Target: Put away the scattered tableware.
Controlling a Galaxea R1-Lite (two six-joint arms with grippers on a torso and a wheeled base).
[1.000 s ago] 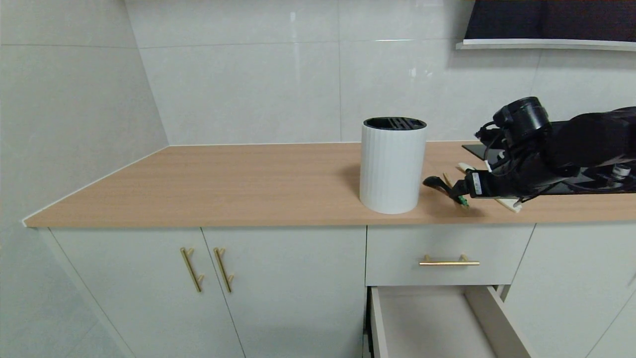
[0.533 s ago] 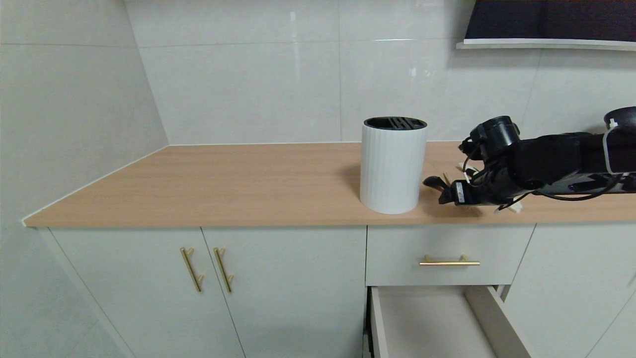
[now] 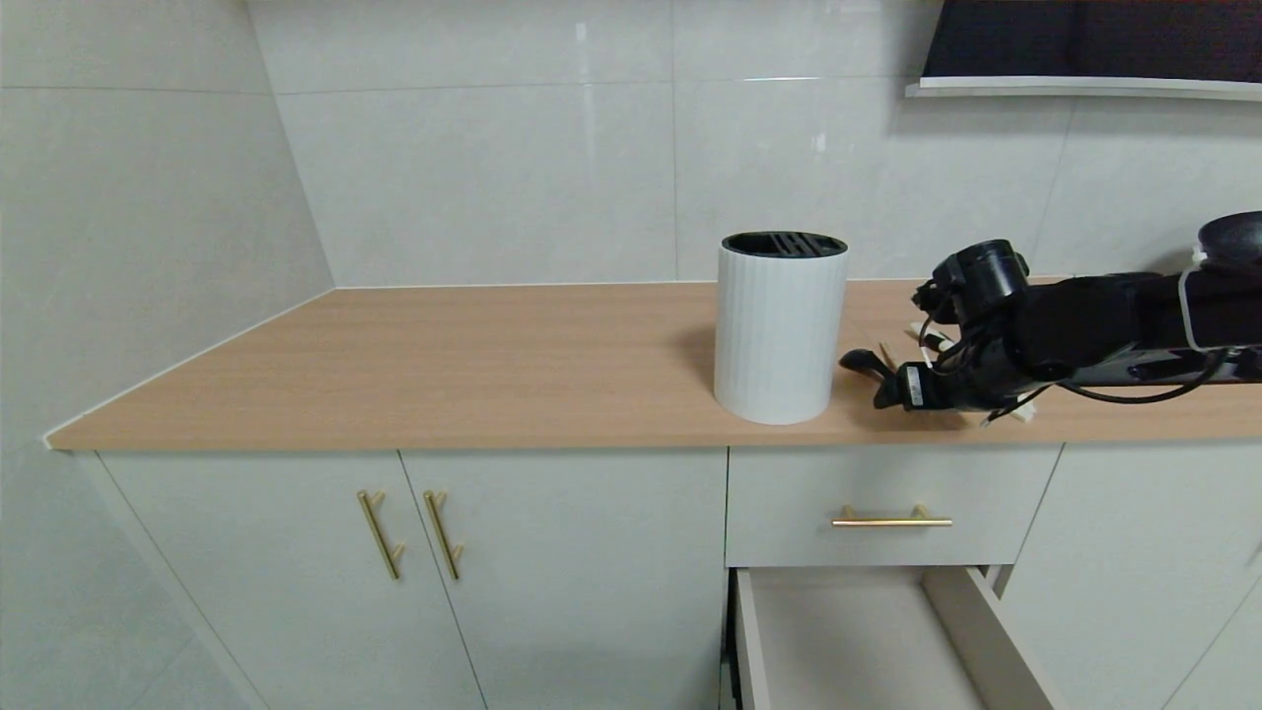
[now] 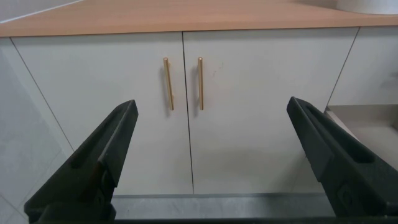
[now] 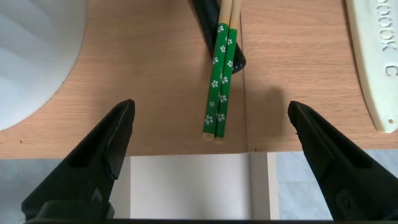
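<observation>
Right gripper point(image 3: 890, 390) sits low over the counter point(image 3: 493, 365), just right of the white utensil holder point(image 3: 780, 330), jaws wide apart and holding nothing. Green flowered chopsticks point(image 5: 219, 87) lie flat on the counter beneath it, beside the holder (far ends resting across a black utensil point(image 3: 861, 361)). Left gripper point(image 4: 212, 102) is wide apart and empty, facing the cupboard doors point(image 4: 249, 93) below the holder's level.

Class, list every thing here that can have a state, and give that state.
Left end effector: open, holding nothing.
Right end effector: open, gripping nothing.
Chopsticks: lying flat, not gripped.
Lower drawer: pulled open.
Upper drawer: shut.
Cabinet doors: shut.
Utensil holder: upright.
</observation>
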